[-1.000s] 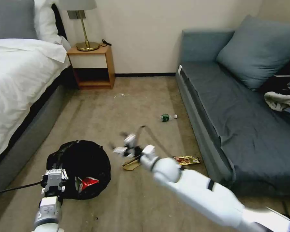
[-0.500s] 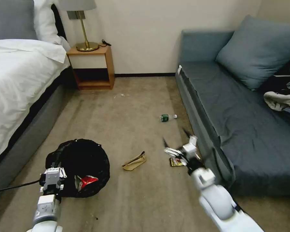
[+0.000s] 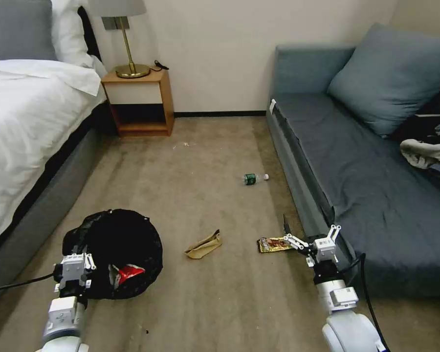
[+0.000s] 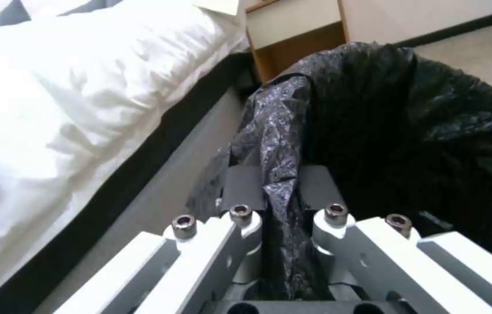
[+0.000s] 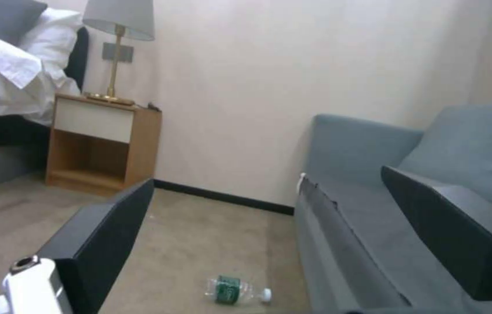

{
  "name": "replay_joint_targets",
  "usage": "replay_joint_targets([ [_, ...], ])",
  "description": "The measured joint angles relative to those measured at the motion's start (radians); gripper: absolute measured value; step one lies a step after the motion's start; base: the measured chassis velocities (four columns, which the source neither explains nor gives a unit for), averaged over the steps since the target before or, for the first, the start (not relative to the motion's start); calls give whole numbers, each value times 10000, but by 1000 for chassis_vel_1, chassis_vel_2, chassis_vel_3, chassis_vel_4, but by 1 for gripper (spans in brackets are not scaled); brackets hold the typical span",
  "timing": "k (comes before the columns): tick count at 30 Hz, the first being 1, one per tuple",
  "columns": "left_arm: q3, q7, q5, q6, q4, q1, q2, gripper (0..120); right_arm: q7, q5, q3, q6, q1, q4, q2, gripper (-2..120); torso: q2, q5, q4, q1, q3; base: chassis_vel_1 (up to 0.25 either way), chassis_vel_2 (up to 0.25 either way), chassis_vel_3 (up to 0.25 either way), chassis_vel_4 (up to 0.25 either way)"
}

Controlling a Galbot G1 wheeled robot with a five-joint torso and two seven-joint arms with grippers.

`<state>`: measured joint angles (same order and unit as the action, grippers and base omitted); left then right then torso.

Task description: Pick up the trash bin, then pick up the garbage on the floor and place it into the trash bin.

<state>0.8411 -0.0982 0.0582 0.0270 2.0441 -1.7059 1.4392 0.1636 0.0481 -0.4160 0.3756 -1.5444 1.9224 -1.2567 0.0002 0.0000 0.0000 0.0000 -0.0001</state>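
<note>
trash bin (image 3: 113, 252) near left on carpet beside bed (image 3: 29, 122), red wrapper (image 3: 128, 272) inside, left claw (image 3: 73, 274) clamped on trash bin's bag rim, right claw (image 3: 310, 238) spread apart near sofa (image 3: 366, 186), just right of gold-brown wrapper (image 3: 274, 243), tan paper bag (image 3: 204, 245) between, green bottle (image 3: 253, 178) farther

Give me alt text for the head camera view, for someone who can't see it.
On a bedroom carpet, the left gripper clamps the rim of the trash bin, which holds a red snack wrapper. The open right gripper hovers beside the gold-brown snack wrapper; a tan paper bag and a plastic bottle lie nearby.
</note>
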Motion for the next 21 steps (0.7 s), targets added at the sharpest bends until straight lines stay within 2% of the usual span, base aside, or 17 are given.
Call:
replay_joint_targets([
  [5, 22, -15, 0, 92, -109, -33, -115, 7, -18, -71, 147, -1, 85, -22, 2, 100, 0, -1, 1, 0, 0, -23, 20, 22, -21],
  [9, 23, -16, 0, 96, -130, -38, -187, 7, -42, -82, 249, -22, 188, -100, -11, 100, 0, 0, 2, -1, 0, -106, 119, 134, -102],
  [16, 19, -16, -14, 83, -194, 17, -291, 7, -89, -75, 373, -79, 364, -274, -21, 100, 0, -5, -2, 0, 1, -222, 206, 209, -212],
  [19, 18, -16, -37, 83, -228, 40, -312, 7, -160, -66, 395, -63, 423, -349, 6, 100, -1, 5, -1, 0, 3, -230, 219, 223, -246],
  [21, 9, -17, -47, 82, -244, 60, -329, 7, -259, -65, 404, 58, 489, -448, 45, 100, -1, -5, -1, 2, 2, -200, 205, 186, -206],
])
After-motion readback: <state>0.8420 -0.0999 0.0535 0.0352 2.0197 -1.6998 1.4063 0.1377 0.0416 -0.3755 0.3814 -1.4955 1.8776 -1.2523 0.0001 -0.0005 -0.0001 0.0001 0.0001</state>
